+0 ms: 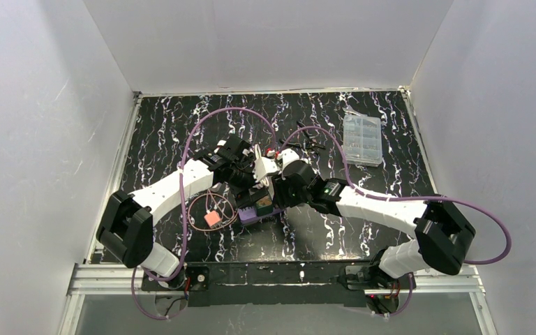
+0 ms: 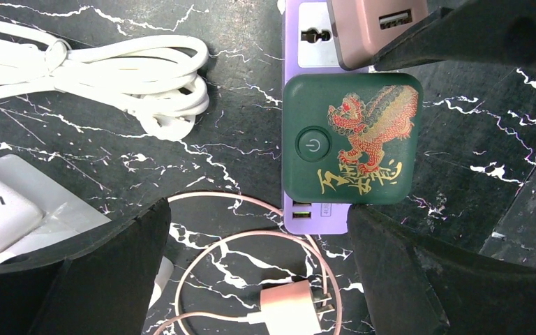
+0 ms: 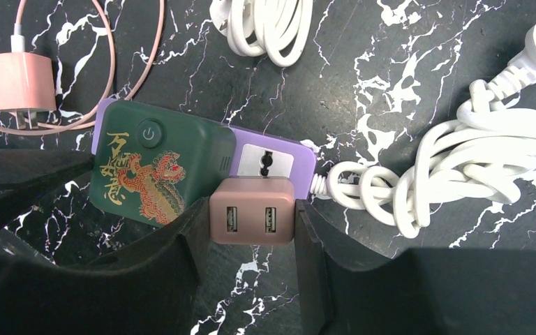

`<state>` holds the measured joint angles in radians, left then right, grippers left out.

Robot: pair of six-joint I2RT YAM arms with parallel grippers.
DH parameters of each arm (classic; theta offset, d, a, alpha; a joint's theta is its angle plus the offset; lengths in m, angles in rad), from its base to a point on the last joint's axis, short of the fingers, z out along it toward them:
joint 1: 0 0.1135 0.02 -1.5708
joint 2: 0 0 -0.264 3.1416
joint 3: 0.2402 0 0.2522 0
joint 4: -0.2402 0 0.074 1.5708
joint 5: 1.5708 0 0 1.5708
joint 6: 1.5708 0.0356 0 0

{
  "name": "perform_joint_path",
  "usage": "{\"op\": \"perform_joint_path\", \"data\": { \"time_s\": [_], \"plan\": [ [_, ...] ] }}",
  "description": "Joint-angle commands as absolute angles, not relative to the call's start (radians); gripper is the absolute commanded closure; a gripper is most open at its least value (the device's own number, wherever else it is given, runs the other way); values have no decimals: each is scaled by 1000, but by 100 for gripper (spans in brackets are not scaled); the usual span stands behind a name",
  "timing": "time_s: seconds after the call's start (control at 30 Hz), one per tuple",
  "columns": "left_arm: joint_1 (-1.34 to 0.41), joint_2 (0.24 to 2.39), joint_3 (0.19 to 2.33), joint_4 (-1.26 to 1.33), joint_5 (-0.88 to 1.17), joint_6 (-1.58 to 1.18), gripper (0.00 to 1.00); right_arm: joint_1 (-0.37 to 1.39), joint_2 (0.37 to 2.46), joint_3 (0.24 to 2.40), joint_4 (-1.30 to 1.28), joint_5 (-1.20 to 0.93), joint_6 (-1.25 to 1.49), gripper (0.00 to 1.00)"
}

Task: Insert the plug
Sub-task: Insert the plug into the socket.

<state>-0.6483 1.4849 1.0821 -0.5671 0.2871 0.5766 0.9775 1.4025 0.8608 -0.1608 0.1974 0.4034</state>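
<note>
**One plug gripped, socket vacant**

Right gripper (image 3: 250,223) pinches the pink rigid-plastic two-port charger block (image 3: 252,192) by its side faces, just off the white socket of the purple plastic power strip (image 2: 324,222). Left gripper (image 2: 259,213) hangs spread wide above the strip, holding nothing. Block judged light, stiff, smooth-sided; side faces give the sound hold. Tight against the green dragon-printed adapter (image 2: 349,139) seated on the strip; coiled white cord (image 3: 447,174) crowds its tail end.

High fixed view from behind the near edge, facing down over the whole table (image 1: 160,118), both wrist views close, looking straight down, sharing power strip (image 2: 321,222), green adapter (image 2: 352,139) and pink plug (image 2: 373,28), plug at top edge in left view, lower centre in right
</note>
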Motion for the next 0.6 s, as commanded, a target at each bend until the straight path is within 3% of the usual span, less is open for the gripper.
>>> {"op": "perform_joint_path", "data": {
  "time_s": [0.0,0.57],
  "plan": [
    [-653,1482,1114,-568,300,588,4,974,1453,821,-211,174,379,99],
    [-653,1428,1122,-604,273,578,4,974,1460,789,-268,148,378,99]
  ]
}}
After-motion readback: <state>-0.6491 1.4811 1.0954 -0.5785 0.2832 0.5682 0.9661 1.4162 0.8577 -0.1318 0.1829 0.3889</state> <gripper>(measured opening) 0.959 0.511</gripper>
